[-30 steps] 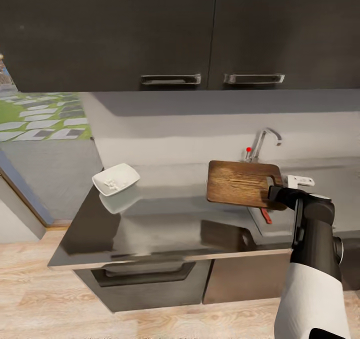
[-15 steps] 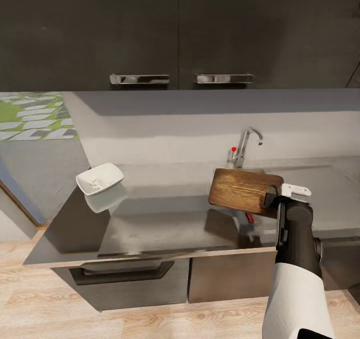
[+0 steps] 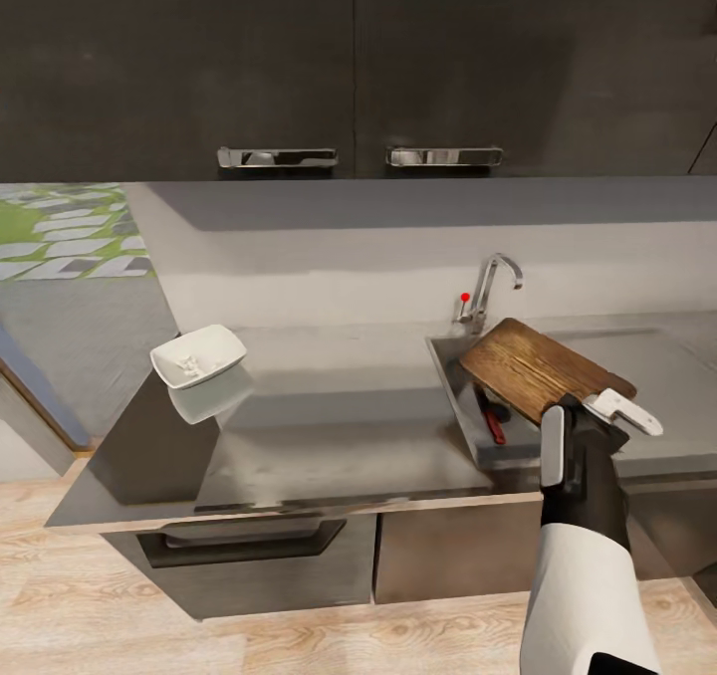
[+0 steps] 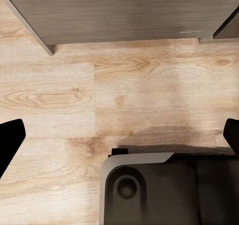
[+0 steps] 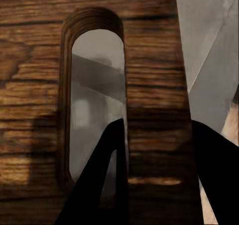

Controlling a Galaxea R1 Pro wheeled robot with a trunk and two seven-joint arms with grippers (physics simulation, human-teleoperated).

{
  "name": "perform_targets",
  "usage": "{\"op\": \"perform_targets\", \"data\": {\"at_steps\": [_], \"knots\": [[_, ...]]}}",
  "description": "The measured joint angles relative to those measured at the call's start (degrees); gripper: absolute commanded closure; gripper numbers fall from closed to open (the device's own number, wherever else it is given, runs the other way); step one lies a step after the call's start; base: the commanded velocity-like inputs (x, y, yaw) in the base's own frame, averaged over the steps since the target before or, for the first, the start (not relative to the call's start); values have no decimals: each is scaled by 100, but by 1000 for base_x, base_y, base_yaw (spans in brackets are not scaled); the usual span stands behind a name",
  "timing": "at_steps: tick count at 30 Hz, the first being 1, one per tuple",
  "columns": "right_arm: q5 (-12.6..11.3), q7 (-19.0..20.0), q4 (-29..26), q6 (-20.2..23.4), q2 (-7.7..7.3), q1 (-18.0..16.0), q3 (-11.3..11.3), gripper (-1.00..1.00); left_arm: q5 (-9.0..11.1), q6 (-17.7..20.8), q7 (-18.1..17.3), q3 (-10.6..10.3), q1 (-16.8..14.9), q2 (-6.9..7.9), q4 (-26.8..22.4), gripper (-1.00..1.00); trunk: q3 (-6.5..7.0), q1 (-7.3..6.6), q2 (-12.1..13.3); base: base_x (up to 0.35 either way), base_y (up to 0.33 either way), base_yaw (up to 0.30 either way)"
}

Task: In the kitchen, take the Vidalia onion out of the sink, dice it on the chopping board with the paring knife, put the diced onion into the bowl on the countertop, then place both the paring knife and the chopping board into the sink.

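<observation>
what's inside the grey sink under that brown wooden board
The red-handled paring knife lies in the grey sink basin, partly covered by the tilted dark-brown wooden chopping board held by the right gripper. The rest is hidden.

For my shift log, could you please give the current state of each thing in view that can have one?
chopping board: held tilted over the sink, gripped at its handle end.
paring knife: lying in the sink.
bowl: upright on the countertop, white bits inside.
right gripper: shut on the board.
left gripper: open, empty.

chopping board (image 3: 533,368) over sink (image 3: 460,396) (knife (image 3: 492,422) inside), bowl (image 3: 199,356) left
</observation>
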Motion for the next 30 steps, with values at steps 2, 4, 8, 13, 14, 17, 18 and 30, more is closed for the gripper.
{"op": "perform_targets", "data": {"at_steps": [2,4,8,13,14,17,18,30], "knots": [[-301,-425,10,-107,2,-6,167,100,0,0,-1,-1,0,0,0,-100,-1,0,0,0,0,0],[-591,-875,12,-155,2,-16,329,100,0,0,-1,0,0,3,-1,-100,-1,0,0,0,0,0],[-1309,-1879,-26,-408,1,-38,542,100,0,7,-1,0,0,1,6,-100,-1,0,0,0,0,0],[-2215,-3499,-86,-993,1,-83,2006,100,0,9,-1,-2,-1,-31,15,-100,-1,0,0,0,0,0],[-2295,-3615,-91,-1016,1,-103,2082,100,0,9,-1,-1,-1,-41,15,-100,-1,0,0,0,0,0],[-2908,-4157,-91,-1123,1,-345,2349,100,0,9,-1,-1,-1,-81,30,-100,0,0,0,0,0,0],[-2965,-4216,-91,-1129,1,-378,2379,100,0,9,-1,0,0,-84,31,-100,-1,0,0,0,0,0],[-3183,-5164,-179,-1635,0,-571,2864,100,0,16,-1,0,0,-118,43,-100,-2,0,0,2,0,0]]}}
